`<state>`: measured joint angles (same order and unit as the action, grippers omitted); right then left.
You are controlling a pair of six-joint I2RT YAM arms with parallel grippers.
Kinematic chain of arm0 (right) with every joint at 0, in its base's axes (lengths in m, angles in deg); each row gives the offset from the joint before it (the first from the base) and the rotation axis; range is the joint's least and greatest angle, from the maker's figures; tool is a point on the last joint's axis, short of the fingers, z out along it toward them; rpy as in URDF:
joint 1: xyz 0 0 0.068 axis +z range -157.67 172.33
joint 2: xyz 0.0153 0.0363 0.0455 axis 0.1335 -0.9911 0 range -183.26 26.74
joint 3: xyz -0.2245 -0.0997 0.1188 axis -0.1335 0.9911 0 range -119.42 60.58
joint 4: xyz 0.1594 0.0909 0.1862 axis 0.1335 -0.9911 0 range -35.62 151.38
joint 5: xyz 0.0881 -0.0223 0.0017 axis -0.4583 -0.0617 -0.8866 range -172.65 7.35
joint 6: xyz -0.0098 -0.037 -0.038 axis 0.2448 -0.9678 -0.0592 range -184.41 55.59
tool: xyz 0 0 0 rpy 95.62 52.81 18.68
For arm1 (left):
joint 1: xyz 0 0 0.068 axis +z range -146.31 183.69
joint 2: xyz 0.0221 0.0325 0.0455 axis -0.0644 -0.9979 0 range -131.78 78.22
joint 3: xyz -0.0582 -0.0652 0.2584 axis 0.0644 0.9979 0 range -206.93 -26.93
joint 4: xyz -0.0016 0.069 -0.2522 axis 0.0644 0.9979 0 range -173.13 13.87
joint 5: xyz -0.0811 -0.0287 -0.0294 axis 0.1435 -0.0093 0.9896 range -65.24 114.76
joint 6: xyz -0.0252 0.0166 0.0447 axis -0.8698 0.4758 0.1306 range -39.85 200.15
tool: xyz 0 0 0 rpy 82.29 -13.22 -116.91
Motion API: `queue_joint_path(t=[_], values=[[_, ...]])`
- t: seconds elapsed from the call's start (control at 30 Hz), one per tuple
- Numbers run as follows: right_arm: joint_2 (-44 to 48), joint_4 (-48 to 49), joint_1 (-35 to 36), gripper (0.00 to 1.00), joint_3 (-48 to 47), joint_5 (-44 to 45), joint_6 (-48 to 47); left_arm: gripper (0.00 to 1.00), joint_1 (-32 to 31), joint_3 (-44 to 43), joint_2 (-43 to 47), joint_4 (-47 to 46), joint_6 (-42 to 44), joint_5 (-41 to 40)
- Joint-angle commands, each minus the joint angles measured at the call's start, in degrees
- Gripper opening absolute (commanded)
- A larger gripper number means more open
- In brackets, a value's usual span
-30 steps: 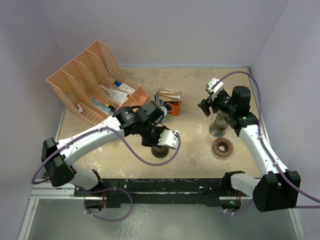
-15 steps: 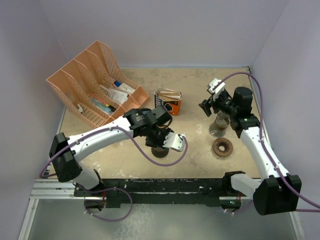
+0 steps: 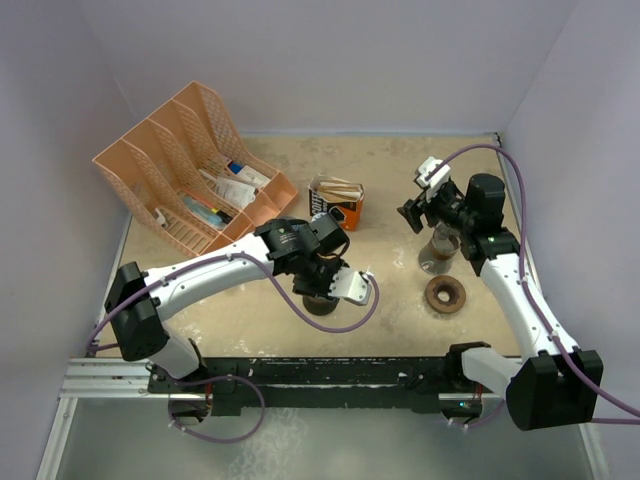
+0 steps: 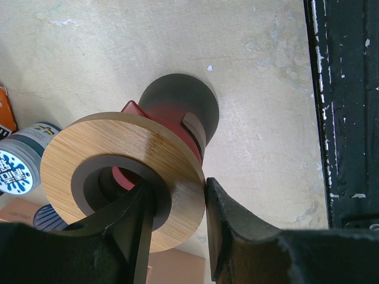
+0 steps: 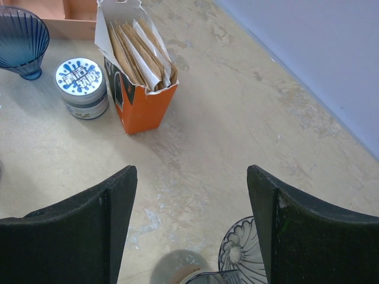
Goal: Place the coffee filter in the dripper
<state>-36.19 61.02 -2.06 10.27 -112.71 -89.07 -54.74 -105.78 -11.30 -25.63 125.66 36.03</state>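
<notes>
Beige tabletop [image 3: 400, 170], top view: left gripper [image 3: 343, 285] sits low over a dark base [image 3: 320, 303] near the front edge; right gripper [image 3: 415, 210] hovers above a clear glass dripper [image 3: 437, 250], prob. waiting its turn. Vs a sec ago, left arm has dipped slightly; right arm hasn't budged. Left wrist: jaws narrow, pinching a wooden ring [image 4: 136, 148] by its rim, one finger thru the hole. Right wrist: jaws wide, empty; coffee filters [image 5: 139, 44] untouched in their orange box [image 5: 145, 106].

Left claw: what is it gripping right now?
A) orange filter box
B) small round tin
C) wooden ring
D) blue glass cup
C: the left wrist view shows the left claw pinching the wooden ring, one jaw through its hole and the other outside its rim.
</notes>
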Motion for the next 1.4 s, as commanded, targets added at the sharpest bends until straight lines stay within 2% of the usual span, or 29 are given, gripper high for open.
queue_joint_path(t=[0.0,0.57,0.8,0.9,1.03,1.2,1.37], values=[[0.66,1.39,-0.16,0.77,0.01,-0.93,-0.57,0.31,-0.45,0.07,1.15,-0.78,-1.22,0.14],[0.21,0.87,-0.16,0.78,0.08,-0.21,-0.65,0.41,-1.04,0.49,0.62,-0.14,-2.51,-0.32],[-0.05,1.76,-0.16,0.78,0.74,2.00,-0.38,0.49,-1.07,-0.32,1.28,-0.07,-3.02,-1.04],[0.09,2.37,-0.16,0.87,1.23,2.65,-0.50,0.57,-1.07,-1.44,2.47,0.57,-3.11,-0.62],[0.04,2.54,-0.16,0.95,0.96,3.11,-0.39,0.64,-1.05,-2.97,3.98,1.29,-3.54,0.20],[-0.28,3.46,-0.16,0.98,1.16,4.96,0.30,0.67,-0.39,-5.25,6.43,1.55,-5.00,0.74],[-1.12,3.53,-0.16,1.00,0.90,5.72,0.65,0.69,5.24,-7.43,9.11,-0.39,-9.74,3.33]])
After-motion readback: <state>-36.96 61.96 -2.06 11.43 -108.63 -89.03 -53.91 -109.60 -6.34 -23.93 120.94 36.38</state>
